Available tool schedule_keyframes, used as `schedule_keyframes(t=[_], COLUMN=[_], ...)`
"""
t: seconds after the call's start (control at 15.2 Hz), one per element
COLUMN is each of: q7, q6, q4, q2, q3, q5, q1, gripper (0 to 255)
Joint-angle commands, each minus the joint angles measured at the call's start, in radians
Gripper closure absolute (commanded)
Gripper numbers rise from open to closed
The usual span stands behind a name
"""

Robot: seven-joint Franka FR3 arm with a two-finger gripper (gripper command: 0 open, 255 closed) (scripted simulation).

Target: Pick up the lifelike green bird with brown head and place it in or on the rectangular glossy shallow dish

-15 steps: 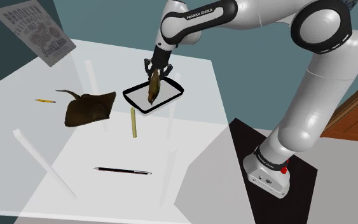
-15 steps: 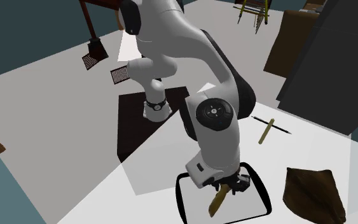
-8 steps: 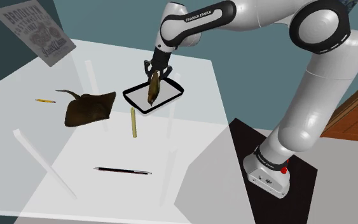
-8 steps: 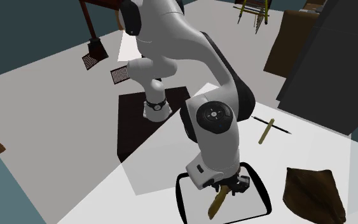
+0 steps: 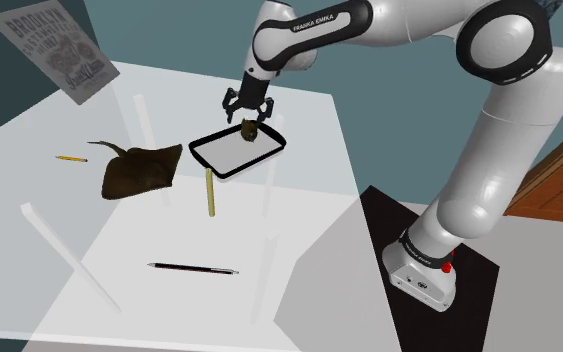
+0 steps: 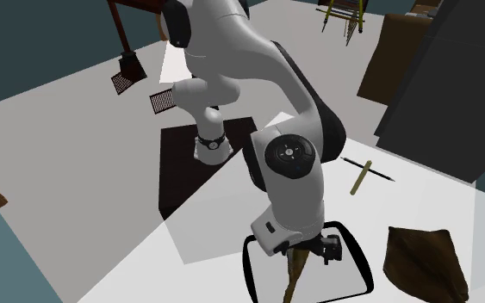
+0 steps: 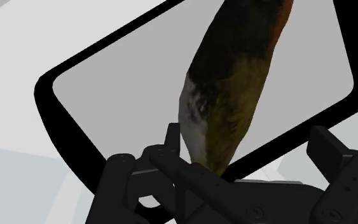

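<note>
Since the jaws stand apart w/ neither finger pressing on it, the olive-green and brown bird [image 7: 234, 95] is not gripped. It sits directly below them, one end up btwn the fingers, the rest over the grey floor of the black-rimmed dish [image 7: 69, 121]. Its long axis runs away from the jaws: steep and a bit tilted in the second exterior view. Can't tell if its lower end touches the dish floor. Placing looks nearly done; next move is prob. a straight lift, so the fingers clear the bird w/o tipping it over the rim. Further out on the white surface [image 5: 169, 225]: olive stick [image 5: 209, 192] just near the dish, dark brown ray-shaped thing [image 5: 141, 170] to the shoulder view's left, black pen [image 5: 194, 268] nearest.
</note>
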Motion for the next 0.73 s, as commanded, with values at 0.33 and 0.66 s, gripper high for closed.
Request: schedule_keyframes(t=[0.33, 0.66], q7=[-0.005, -0.005], q6=[-0.097, -0.097], q4=[0.039, 0.039], q2=[-0.055, -0.055], q3=[-0.005, -0.005], q5=[0.005, 0.005], q1=[-0.014, -0.014], gripper=[0, 0])
